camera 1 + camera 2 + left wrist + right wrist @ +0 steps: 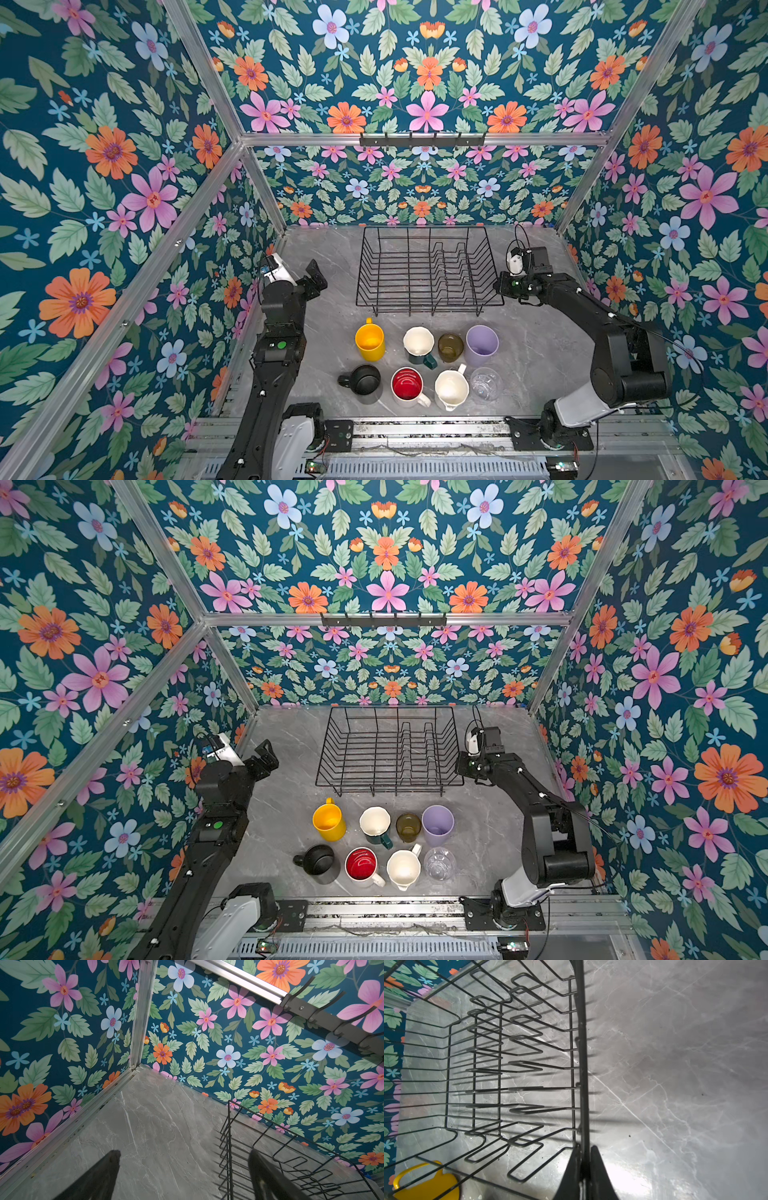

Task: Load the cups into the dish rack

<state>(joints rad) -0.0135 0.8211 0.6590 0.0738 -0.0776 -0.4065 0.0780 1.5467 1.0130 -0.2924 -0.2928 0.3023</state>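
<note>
Barely begun, judging by the empty rack (428, 305) at the back of the counter (540, 353) (not one cup inside). Leaves all eight to load, lined up in two rows just in front of the rack: yellow mug (370, 341), green-sided white mug (419, 343), olive glass (450, 347) and lilac tumbler (482, 345) in the far row; black mug (365, 380), red-lined mug (407, 384), plain white mug (451, 388) and clear glass (485, 383) in the near row. All upright, mouths up, none touched by either arm. Handles every which way: the yellow one's toward the rack, the black one's toward the left, the red-lined one's toward the near right.

As for the rack: open side up, long axis across the counter, parallel to the back wall, plate dividers upright in its right half.

Nearly shut around the top wire of the rack's right-hand rim, with nothing else in its grip: the right pincer (584, 1153). Spread wide and holding nothing: the left pincer (184, 1157), hovering beside the rack's left end, clear of it.

Reads as a hold on the rack itself, to steady or shift it, ahead of the first cup
</note>
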